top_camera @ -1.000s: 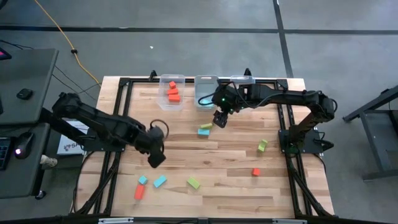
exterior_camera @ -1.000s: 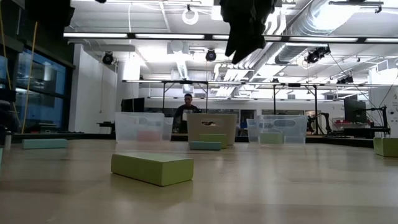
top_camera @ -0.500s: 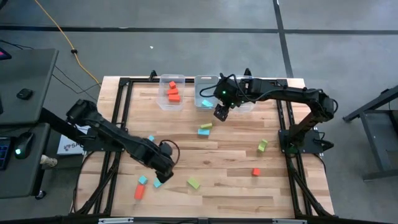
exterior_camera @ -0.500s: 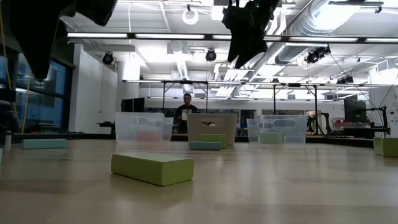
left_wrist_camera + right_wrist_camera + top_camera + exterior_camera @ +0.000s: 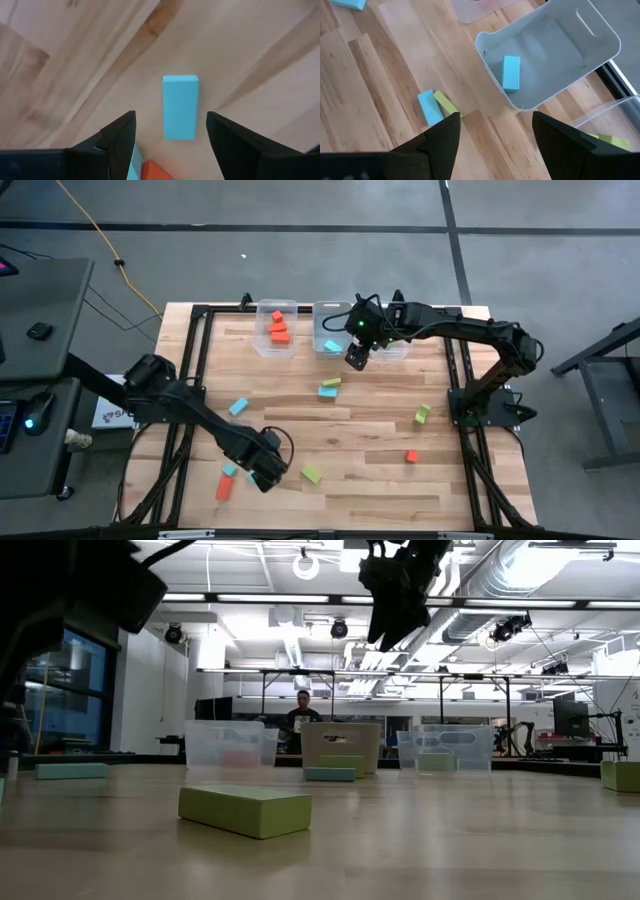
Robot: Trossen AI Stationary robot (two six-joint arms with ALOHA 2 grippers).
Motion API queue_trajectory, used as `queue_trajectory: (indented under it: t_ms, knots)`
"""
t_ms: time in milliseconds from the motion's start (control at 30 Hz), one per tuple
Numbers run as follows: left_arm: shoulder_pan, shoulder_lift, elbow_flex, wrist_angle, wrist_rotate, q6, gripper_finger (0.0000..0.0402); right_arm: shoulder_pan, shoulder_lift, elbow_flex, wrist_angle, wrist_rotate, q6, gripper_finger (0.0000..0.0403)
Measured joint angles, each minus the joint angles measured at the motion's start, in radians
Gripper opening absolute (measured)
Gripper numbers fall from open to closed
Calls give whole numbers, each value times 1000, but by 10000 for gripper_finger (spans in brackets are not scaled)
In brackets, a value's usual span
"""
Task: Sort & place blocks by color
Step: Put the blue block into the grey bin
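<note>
A: From above first. Which step?

B: Reaching for a pick. Find the left gripper [image 5: 262, 468] low over the bench [image 5: 370, 430], hiding whatever lies under the jaws. Note a blue cube [image 5: 229, 470] and a red bar [image 5: 222, 488] just beside them. Find the right gripper [image 5: 357, 358] hanging just beside the middle bin [image 5: 320, 320].

A: Count of the blocks from there?

B: Loose: three blue, three green, two red. In the red bin [image 5: 264, 340], seemingly three red. In the middle bin, one blue. For the right bin [image 5: 398, 352], cannot tell under the arm.

A: Level view?

B: Just a green bar [image 5: 245, 810] up close, three bins behind it, a person [image 5: 302, 720] far beyond. Nothing on jaw state here.

A: Left wrist?

B: Jaws apart, clamped on nothing. See a blue bar [image 5: 180, 106] flat on the bench, ahead of the fingertips and centred between them, lengthwise along the reach. Makes a fourth loose blue. Next, probably: lower straight, straddle the narrow width, close, and avoid nudging the red corner near one finger.

A: Right wrist?

B: Jaws apart and empty. Ahead of them, one blue block [image 5: 510, 73] inside the middle bin. Nearer the jaws, a blue piece [image 5: 430, 107] and a green piece [image 5: 446, 103] touching on the bench. Off to one side of the jaws, at least one green in the right bin.
</note>
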State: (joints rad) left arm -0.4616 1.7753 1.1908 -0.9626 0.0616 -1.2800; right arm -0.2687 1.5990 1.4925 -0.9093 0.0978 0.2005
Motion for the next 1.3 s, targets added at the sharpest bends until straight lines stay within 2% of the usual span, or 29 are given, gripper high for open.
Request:
queue_trajectory:
  t_ms: [667,1167,1300]
  knots:
    - [-39,99,0,95,33,-19,223,0,0,0,0,0,0,238]
    - [-67,155,2,96,102,-42,223,0,0,0,-1,0,0,238]
    - [-70,155,2,95,87,-49,217,0,0,0,0,0,0,238]
